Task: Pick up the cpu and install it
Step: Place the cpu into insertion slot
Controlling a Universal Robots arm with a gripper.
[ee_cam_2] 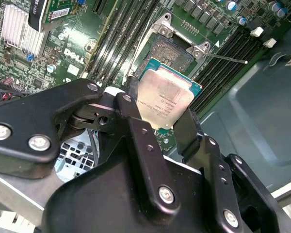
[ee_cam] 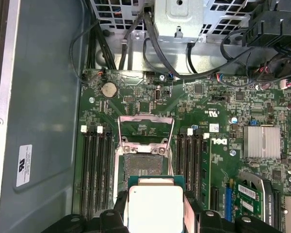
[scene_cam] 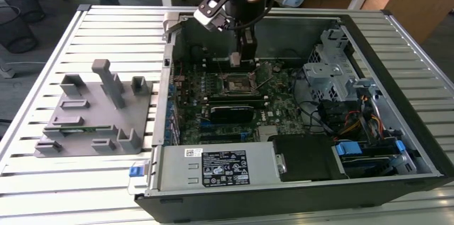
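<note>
Here, pincer (ee_cam_2: 158,109) gripping the cpu (ee_cam: 155,206), seemingly just above the open socket (ee_cam: 144,167).

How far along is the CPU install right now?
Done: pickup, since the gripper is shut on the cpu and holds it in the air. In hand: the chip hangs close to the bare socket, whose metal frame is flipped open. Left: the cpu is not yet seated in the socket.
</note>
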